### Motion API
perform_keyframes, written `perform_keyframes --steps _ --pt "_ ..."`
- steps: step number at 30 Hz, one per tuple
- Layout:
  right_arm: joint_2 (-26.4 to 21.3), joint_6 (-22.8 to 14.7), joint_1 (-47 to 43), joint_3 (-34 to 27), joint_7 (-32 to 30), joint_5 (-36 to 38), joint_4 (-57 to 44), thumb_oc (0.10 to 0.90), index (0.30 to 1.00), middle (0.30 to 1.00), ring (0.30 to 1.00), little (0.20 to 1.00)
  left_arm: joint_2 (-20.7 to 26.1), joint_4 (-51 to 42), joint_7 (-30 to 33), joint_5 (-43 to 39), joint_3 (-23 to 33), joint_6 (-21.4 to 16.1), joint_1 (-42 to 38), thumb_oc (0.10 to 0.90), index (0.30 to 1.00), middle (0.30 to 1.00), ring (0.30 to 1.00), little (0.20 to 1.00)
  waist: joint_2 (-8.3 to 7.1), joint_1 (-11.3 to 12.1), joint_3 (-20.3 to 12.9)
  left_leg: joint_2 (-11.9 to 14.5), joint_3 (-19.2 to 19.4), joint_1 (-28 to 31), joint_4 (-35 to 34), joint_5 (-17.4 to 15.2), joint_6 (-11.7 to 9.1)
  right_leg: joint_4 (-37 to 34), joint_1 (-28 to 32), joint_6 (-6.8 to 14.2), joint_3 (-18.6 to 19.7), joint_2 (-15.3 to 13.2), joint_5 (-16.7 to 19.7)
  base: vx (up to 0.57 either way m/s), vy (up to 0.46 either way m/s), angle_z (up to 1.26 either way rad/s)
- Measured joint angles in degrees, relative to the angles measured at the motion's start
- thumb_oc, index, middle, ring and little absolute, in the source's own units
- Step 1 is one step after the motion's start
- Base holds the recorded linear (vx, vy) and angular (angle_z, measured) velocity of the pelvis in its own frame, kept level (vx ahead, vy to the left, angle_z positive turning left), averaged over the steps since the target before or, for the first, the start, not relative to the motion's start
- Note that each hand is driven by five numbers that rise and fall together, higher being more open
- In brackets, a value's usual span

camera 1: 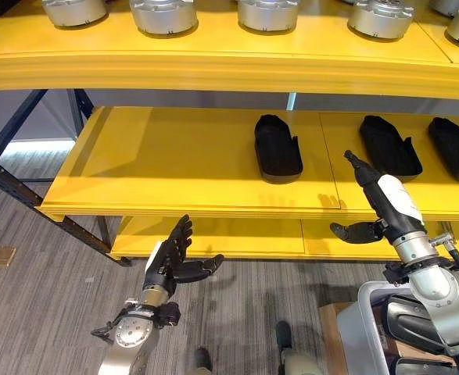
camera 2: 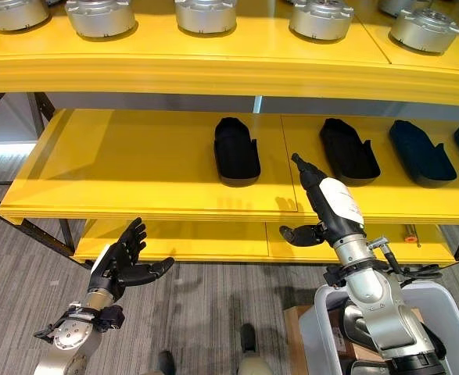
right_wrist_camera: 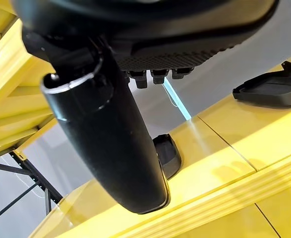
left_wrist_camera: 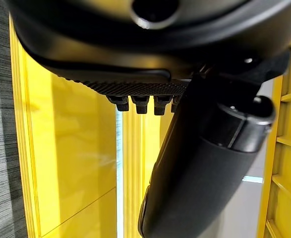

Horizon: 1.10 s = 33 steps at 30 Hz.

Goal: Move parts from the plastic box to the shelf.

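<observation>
Both hands are empty: my right hand (camera 2: 335, 205), fingers straight, hovers at the shelf (camera 1: 174, 156) edge near three black parts (camera 1: 277, 146); my left hand (camera 1: 174, 254) hangs open lower left. I judge a placement finished. Next I must reach into the plastic box (camera 2: 448, 312), near right, for another part.

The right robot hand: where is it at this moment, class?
In the left eye view the right robot hand is raised at the right, open and empty, at the middle shelf's front edge, between two black parts.
</observation>
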Motion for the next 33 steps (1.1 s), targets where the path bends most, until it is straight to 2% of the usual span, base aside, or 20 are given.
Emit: perform_keyframes --steps 24,29,33 --pt "-0.24 0.01 -0.04 1.52 2.2 -0.99 0.32 0.9 1.0 1.0 1.0 1.0 0.01 0.0 0.01 1.83 0.0 0.0 0.01 0.9 1.0 1.0 1.0 1.0 -0.56 0.5 -0.38 0.08 -0.21 0.01 0.03 0.01 0.11 0.0 0.14 -0.05 -0.14 0.06 0.02 0.0 0.0 0.0" --pt "-4.25 0.02 -0.79 5.35 3.8 -1.0 0.81 0.9 1.0 1.0 1.0 1.0 0.09 0.0 -0.01 1.83 0.0 0.03 -0.01 0.9 1.0 1.0 1.0 1.0 -0.75 1.31 -0.53 0.08 -0.22 0.0 0.05 -0.01 0.16 -0.01 0.16 -0.13 -0.15 0.05 -0.04 0.0 0.0 0.0" --pt "-5.49 0.01 -3.32 8.3 5.03 -0.97 2.88 0.9 1.0 1.0 1.0 1.0 0.28 0.02 -0.05 1.83 0.0 0.24 0.12 0.9 1.0 1.0 1.0 1.0 -0.89 1.39 -0.6 0.09 -0.67 0.01 0.08 0.03 0.17 -0.02 0.45 -0.08 -0.48 0.04 -0.02 0.0 -0.002 0.06"
